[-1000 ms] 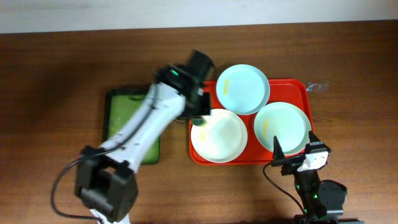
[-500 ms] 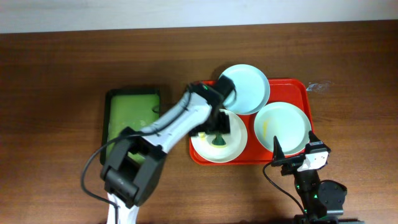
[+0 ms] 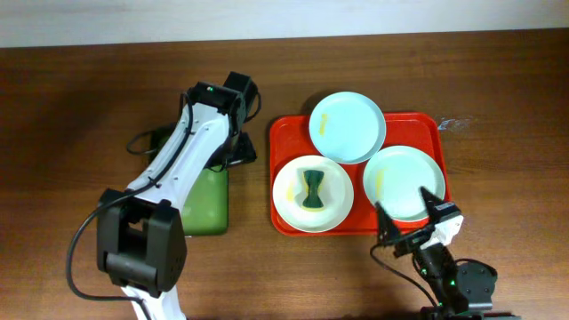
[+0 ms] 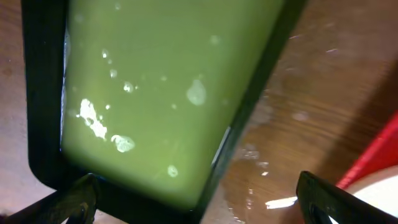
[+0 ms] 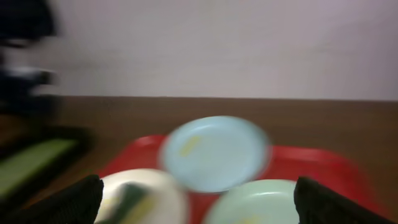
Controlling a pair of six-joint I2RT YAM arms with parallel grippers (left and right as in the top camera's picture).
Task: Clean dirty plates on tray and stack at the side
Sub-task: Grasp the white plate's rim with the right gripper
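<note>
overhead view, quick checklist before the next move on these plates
1. Wiper within reach: ok, the green wiper lies on the front-left plate.
2. Left pincer free: ok, open, empty, over the green tray.
3. Right pincer free: ok, open, empty, at the near edge of the red tray.
4. Plates clean: not ok, yellow smears on the far plate and right plate.
5. Plates fully inside the tray: not ok, the far plate overhangs the far rim.
6. Side stack begun: not ok, none stacked.
</note>
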